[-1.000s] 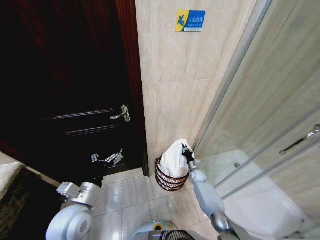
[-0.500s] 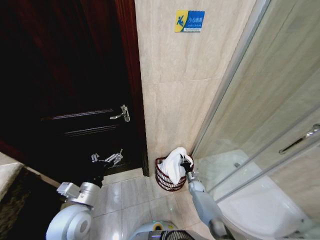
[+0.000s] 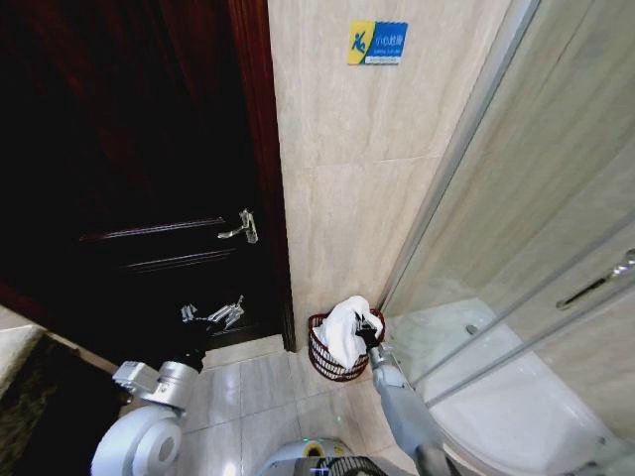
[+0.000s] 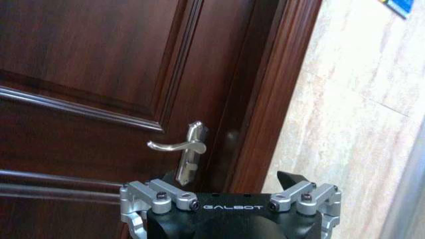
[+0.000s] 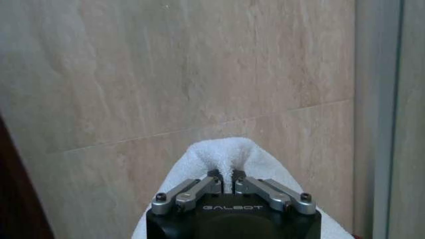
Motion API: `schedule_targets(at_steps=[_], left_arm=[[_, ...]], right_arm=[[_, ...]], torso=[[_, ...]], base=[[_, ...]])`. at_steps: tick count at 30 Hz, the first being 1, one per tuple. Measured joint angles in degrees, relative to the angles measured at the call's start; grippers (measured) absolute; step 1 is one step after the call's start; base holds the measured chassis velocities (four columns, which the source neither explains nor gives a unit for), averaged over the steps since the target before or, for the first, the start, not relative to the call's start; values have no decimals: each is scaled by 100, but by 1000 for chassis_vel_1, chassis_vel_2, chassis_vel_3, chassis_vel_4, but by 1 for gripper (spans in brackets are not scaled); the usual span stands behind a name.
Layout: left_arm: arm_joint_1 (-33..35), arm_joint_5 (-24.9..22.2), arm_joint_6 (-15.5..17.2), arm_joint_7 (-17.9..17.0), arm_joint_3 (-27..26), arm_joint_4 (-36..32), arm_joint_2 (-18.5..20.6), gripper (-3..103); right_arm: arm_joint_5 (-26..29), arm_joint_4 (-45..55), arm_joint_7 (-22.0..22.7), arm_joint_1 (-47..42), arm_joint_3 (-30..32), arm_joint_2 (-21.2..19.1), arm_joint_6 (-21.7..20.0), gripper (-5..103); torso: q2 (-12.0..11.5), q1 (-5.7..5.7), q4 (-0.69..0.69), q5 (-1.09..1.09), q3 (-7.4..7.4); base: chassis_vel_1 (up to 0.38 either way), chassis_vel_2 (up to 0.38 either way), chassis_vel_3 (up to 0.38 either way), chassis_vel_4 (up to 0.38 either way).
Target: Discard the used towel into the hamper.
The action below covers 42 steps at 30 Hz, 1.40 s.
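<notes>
Clearly, we face a beige marble-tiled wall with a dark wooden door to its left and a glass shower screen to its right, and at the wall's foot, in the corner by the screen, sits the small round open-weave hamper of reddish-brown wire. Draped into it is the white terry towel, bunched and rising above the rim. Our right gripper sits at the hamper's mouth, its fingers pinched tight on a fold of the cloth. Our left gripper hangs idle near the door, jaws spread and empty. We judge the risk to be this: much of the towel stands above the rim, so on release it could slump over the edge onto the floor, or a fold could snag a finger and lift out.
</notes>
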Motion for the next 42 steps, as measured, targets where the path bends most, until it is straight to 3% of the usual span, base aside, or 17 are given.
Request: schedule_targets(at_steps=[7, 13, 24, 31, 42], left_arm=[[-2, 0, 0, 0, 0, 0, 0, 100], [-1, 0, 0, 0, 0, 0, 0, 100], [0, 0, 0, 0, 0, 0, 0, 100], [0, 0, 0, 0, 0, 0, 0, 100], [0, 0, 0, 0, 0, 0, 0, 100]], right_arm=[[-98, -19, 205, -103, 12, -8, -146, 6], [-343, 20, 205, -414, 19, -74, -559, 6], [-312, -206, -156, -303, 87, -139, -1796, 6], [-631, -418, -356, -19, 96, -83, -2715, 6], [-952, -1426, -350, 672, 94, 111, -2802, 6]], torso=[[-2, 6, -1, -1, 2], [-2, 2, -2, 0, 1], [-1, -1, 0, 0, 0], [-1, 1, -1, 0, 0], [-1, 1, -1, -1, 1]], base=[[-143, 141, 158, -152], [-58, 54, 40, -37], [26, -4, -19, 14], [0, 0, 0, 0], [0, 0, 0, 0]])
